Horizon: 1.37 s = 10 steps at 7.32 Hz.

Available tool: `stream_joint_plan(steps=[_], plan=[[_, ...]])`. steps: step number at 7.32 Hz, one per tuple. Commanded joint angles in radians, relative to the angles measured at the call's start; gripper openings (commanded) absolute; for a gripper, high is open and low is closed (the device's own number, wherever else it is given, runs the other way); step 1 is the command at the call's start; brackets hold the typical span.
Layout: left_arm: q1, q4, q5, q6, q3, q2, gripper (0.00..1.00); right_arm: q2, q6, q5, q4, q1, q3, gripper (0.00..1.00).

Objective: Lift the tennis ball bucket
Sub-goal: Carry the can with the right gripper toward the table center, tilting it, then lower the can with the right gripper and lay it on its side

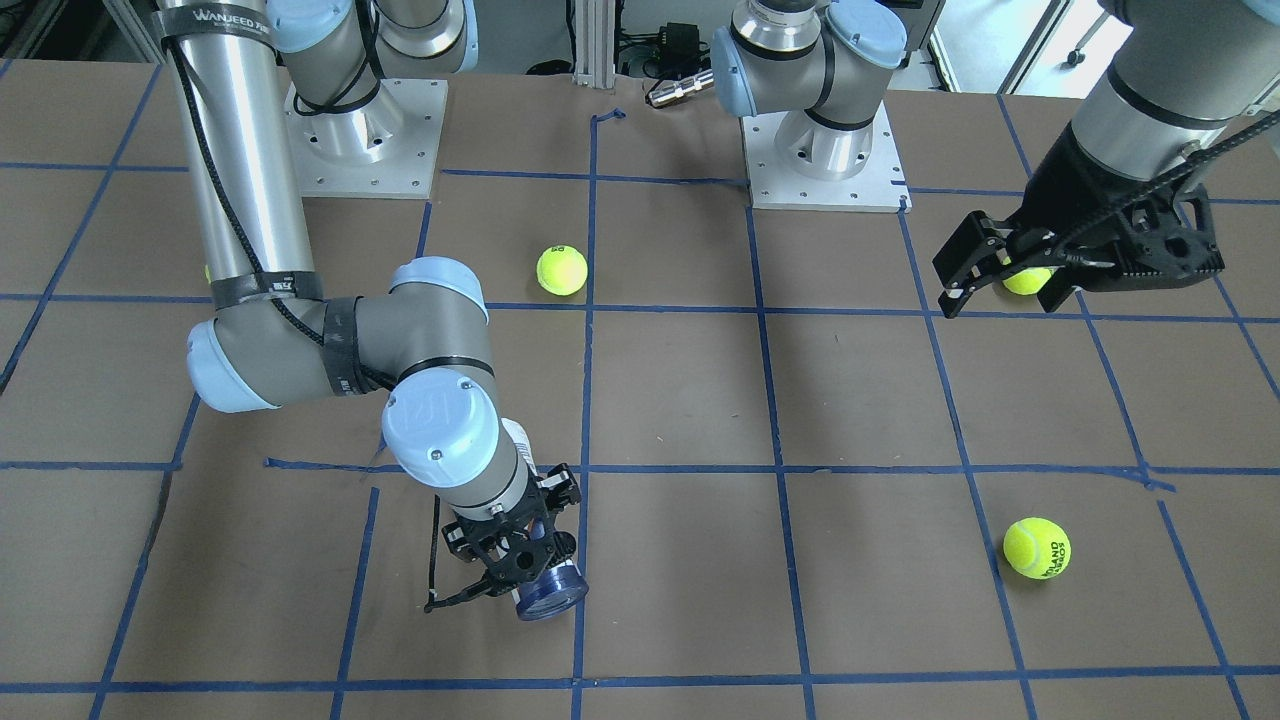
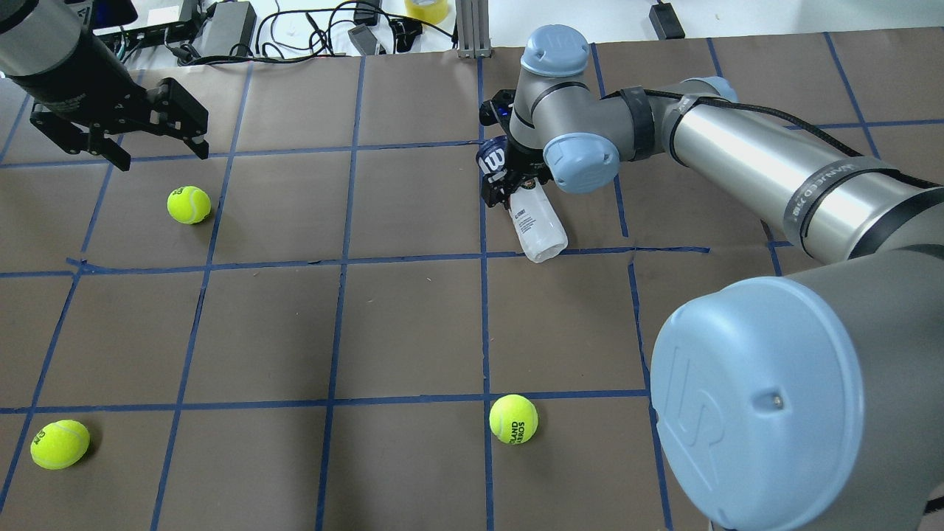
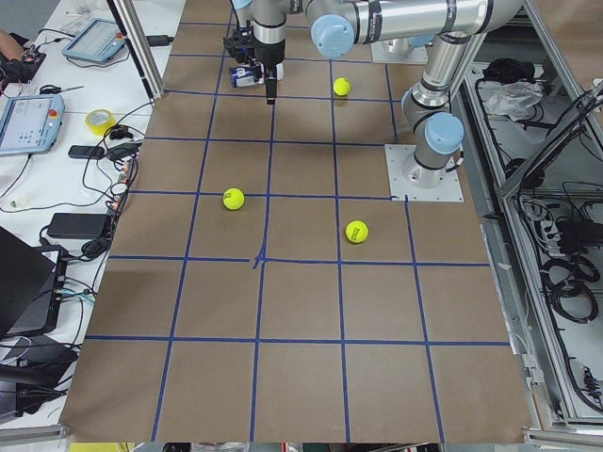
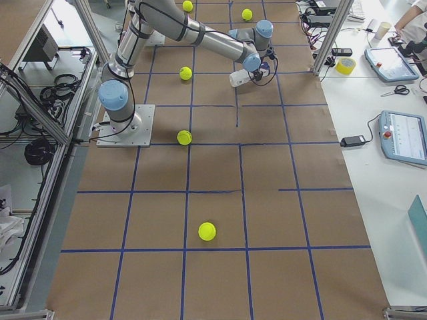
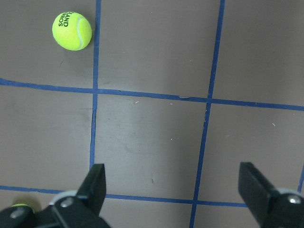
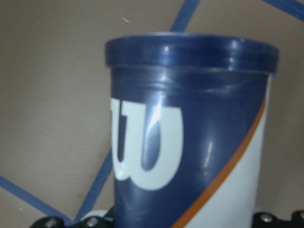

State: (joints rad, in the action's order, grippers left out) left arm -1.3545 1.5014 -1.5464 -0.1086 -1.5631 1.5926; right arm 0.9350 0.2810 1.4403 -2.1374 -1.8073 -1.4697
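The tennis ball bucket is a slim white can with a navy section, a white "W" and a dark blue rim. It lies slanted, rim end toward the table's far side. My right gripper is closing on it near the navy rim end. In the front view the gripper is around the can, whose rim faces the camera. The right wrist view shows the can close up. I cannot tell whether its white end touches the table. My left gripper is open and empty, hovering far off.
Five yellow-green tennis balls lie on the brown gridded table: one below the left gripper, one at the near left, one near the middle, two on the right. Cables and devices line the far edge.
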Motion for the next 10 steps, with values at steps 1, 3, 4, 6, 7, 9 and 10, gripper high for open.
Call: stream_joint_plan(steps=[1, 3, 4, 6, 7, 9, 10], plan=[[0.000, -0.006, -0.004, 0.000, 0.002, 0.004, 1.00, 0.016, 0.134, 0.014, -0.074, -0.102, 0.000, 0.52], [0.000, -0.013, -0.006, 0.000, 0.003, 0.004, 1.00, 0.016, 0.365, 0.014, -0.120, -0.157, -0.009, 0.52], [0.002, -0.024, -0.006, 0.003, 0.003, 0.006, 1.00, 0.016, 0.462, 0.037, -0.169, -0.200, -0.023, 0.53], [0.024, -0.026, 0.005, 0.001, 0.002, 0.006, 1.00, 0.016, 0.631, 0.121, -0.176, -0.262, -0.023, 0.52], [0.029, -0.055, 0.005, 0.000, 0.002, 0.009, 1.00, 0.013, 0.650, 0.164, -0.177, -0.289, -0.023, 0.48], [0.029, -0.061, 0.008, 0.000, 0.002, 0.009, 1.00, 0.008, 0.722, 0.173, -0.177, -0.297, -0.030, 0.41], [0.029, -0.059, 0.005, 0.004, 0.002, 0.007, 1.00, 0.007, 0.751, 0.175, -0.176, -0.299, -0.031, 0.41]])
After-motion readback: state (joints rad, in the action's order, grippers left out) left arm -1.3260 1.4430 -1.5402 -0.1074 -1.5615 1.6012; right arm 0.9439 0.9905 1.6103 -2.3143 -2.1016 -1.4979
